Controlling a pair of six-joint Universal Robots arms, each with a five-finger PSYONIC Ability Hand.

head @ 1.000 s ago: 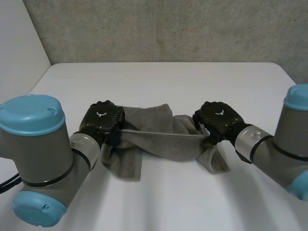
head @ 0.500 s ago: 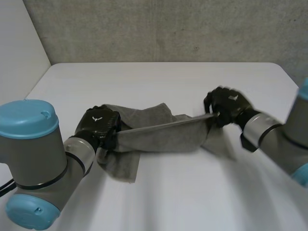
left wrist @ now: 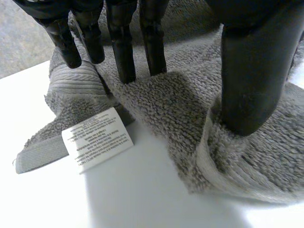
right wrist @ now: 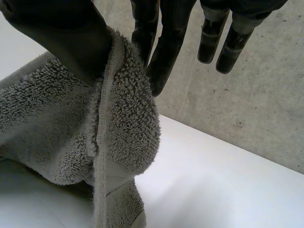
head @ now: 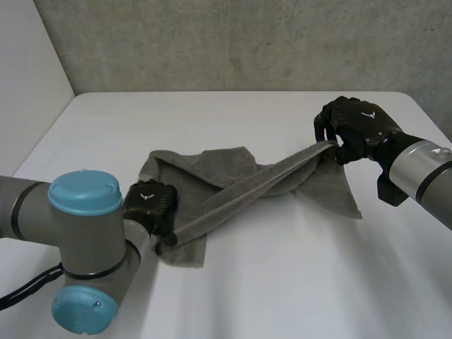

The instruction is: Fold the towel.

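A grey towel (head: 233, 187) lies rumpled across the middle of the white surface (head: 282, 289), with one hemmed edge pulled into a taut band that climbs from the lower left of the frame to the upper right.

The left hand (head: 150, 203) sits low at the lower-left end of that band, on the towel's near corner and close to the surface. In the left wrist view its thumb (left wrist: 247, 71) digs into the rolled hem while its fingers (left wrist: 121, 47) stand on the pile beside it, spread wide apart from the thumb and not pinching the cloth. A white care label (left wrist: 97, 137) (printed, the text too small to read) lies flat on the surface just beside the fingertips.

The right hand (head: 357, 126), in the upper right of the frame, holds the other end of the band raised off the surface. In the right wrist view the thumb (right wrist: 61, 33) and one finger (right wrist: 164, 47) pinch the towel's edge (right wrist: 128, 128), the remaining fingers straight and apart from the cloth. The rest of the towel hangs down from that pinch towards the surface. A concrete wall (head: 247, 42) stands behind.
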